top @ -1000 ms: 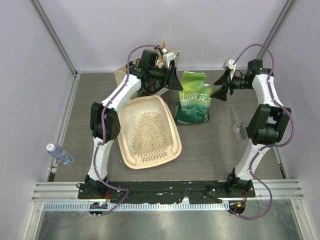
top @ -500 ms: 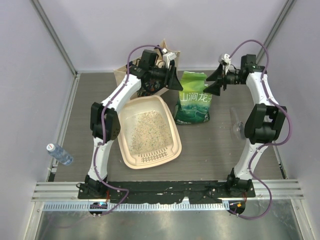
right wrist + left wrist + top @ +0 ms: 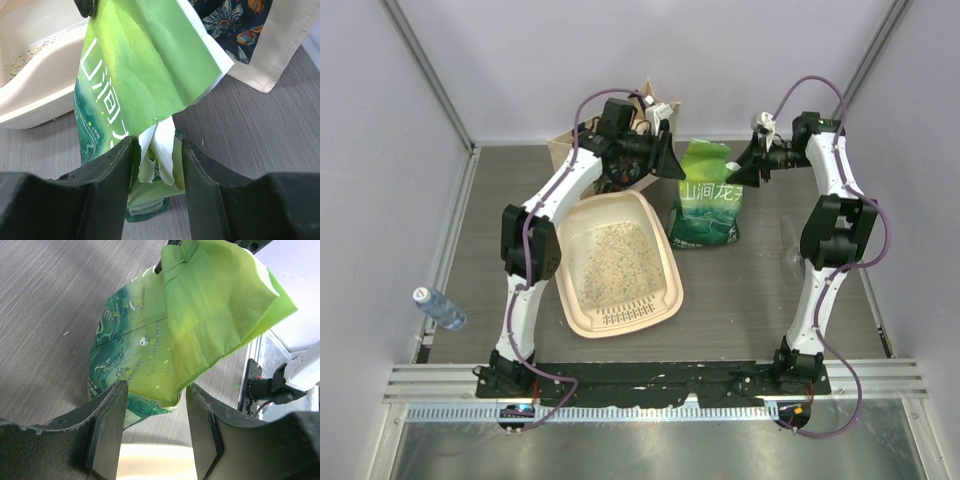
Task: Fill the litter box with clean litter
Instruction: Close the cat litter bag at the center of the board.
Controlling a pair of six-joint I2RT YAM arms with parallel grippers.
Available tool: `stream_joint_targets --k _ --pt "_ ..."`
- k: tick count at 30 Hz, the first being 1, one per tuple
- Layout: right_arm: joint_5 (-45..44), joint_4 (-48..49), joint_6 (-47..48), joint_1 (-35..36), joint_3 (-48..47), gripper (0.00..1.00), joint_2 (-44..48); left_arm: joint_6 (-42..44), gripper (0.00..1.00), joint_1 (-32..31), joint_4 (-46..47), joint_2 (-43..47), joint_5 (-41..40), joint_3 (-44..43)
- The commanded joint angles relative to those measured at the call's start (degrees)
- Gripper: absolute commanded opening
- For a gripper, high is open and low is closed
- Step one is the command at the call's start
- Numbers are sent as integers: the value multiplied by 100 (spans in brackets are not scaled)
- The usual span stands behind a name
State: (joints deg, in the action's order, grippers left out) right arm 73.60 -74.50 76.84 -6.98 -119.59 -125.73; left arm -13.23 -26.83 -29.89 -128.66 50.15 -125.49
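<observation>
The cream litter box (image 3: 665,262) lies left of centre with a patch of clean litter (image 3: 610,262) inside; its rim also shows in the left wrist view (image 3: 155,460) and the right wrist view (image 3: 40,95). A green bag (image 3: 708,200) stands upright to its right. My left gripper (image 3: 672,160) is open beside the bag's top left edge, and the bag (image 3: 190,325) shows beyond its jaws. My right gripper (image 3: 745,165) is open at the bag's top right. In the right wrist view its jaws (image 3: 157,170) straddle the bag's torn white corner (image 3: 160,145).
A beige tote bag (image 3: 260,45) stands behind the litter box by the back wall. A water bottle (image 3: 440,308) lies at the far left edge. A clear plastic object (image 3: 792,245) lies at the right, near the right arm.
My right gripper has moved left and toward the back, up to the top right corner of the green bag. The left arm, the bag and the litter box have not moved.
</observation>
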Motion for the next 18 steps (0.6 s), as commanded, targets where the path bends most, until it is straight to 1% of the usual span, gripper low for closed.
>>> stream_joint_targets --k 1,4,5,6,7,8,14,15,17,18 --pt "101 -1172 402 4 -179 47 233 -56 54 46 80 34 57 -213" --pt "207 -1172 288 4 -161 48 330 -48 53 46 71 34 -84 -221" --pt "207 -1172 227 4 -152 47 339 -48 53 38 80 17 -241 -230" --pt "198 -1172 192 4 -135 44 339 -48 52 37 71 8 -295 -248" --pt "207 -1172 156 4 -117 38 348 -48 52 20 71 -10 -374 -274" --pt "224 -1172 104 -5 -108 35 348 -48 52 20 62 -19 -479 -291" --pt "462 -1172 -274 -22 -73 31 365 -48 50 -50 80 -98 -532 -423" --pt "462 -1163 -344 -14 -73 29 356 -39 49 -77 62 -124 -585 -423" --pt "497 -1163 -424 -31 -73 28 348 -13 44 -94 62 -142 -603 -432" --pt "523 -1163 -476 -40 -73 26 348 -12 40 -103 71 -150 -620 -432"
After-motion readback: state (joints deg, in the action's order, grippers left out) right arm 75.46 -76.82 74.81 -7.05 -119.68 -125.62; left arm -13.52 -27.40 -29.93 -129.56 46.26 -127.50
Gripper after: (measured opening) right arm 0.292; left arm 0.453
